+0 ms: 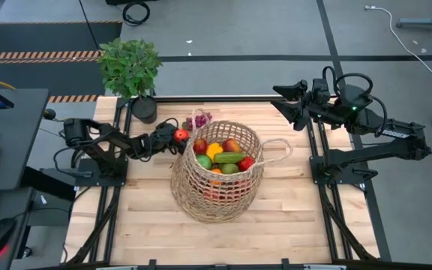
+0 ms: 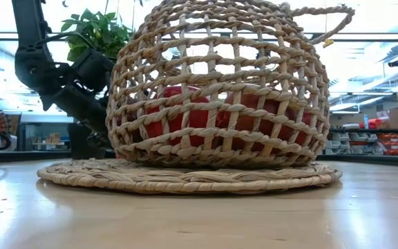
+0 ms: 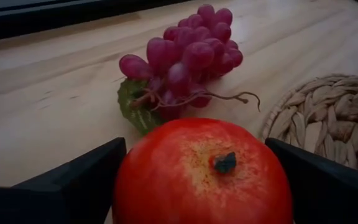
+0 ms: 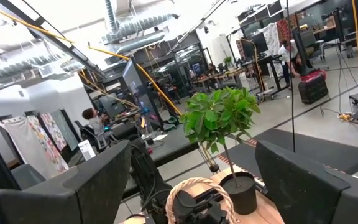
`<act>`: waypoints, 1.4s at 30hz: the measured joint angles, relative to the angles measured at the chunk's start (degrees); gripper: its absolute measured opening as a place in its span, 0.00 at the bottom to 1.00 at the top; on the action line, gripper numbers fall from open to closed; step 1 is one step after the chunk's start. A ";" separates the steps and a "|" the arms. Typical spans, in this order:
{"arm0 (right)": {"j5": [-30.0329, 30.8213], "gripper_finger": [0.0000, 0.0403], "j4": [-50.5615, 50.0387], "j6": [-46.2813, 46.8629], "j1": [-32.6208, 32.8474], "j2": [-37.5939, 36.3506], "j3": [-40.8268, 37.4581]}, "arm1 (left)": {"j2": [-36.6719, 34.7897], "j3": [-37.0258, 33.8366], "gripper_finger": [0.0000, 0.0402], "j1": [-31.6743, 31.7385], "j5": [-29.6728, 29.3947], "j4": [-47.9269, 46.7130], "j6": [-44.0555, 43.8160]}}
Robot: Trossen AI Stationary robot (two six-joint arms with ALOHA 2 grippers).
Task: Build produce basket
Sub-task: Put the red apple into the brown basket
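— Legible text, labels, brands, numbers or signs recorded in any view?
— None. No lettering can be read on the table, the arms, or the room beyond; shelf goods and screens are too small to be made out.

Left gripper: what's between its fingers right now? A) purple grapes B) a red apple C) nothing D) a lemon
B. The left wrist view shows a red apple filling the gap between the left gripper's fingers, while the grapes lie loose on the table beyond it, beside the basket.
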 joint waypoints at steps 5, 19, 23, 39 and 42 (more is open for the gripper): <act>0.00 0.87 -0.01 -0.04 0.00 0.00 0.00 | -0.02 -0.01 0.92 0.02 1.07 -0.02 -0.13; -0.02 0.87 0.07 -0.01 0.00 0.00 0.00 | -12.45 -0.22 0.87 0.00 3.20 -5.24 -4.31; -0.04 0.87 0.09 1.56 0.00 0.00 0.00 | -20.56 -0.20 0.87 0.00 3.07 -5.27 -3.95; 0.06 0.87 0.09 2.28 1.68 0.00 0.00 | -45.75 2.13 0.87 0.00 5.43 9.13 -14.54; 0.76 0.87 0.24 0.72 1.56 0.00 0.00 | -45.79 7.10 0.87 -0.07 10.36 9.03 -18.84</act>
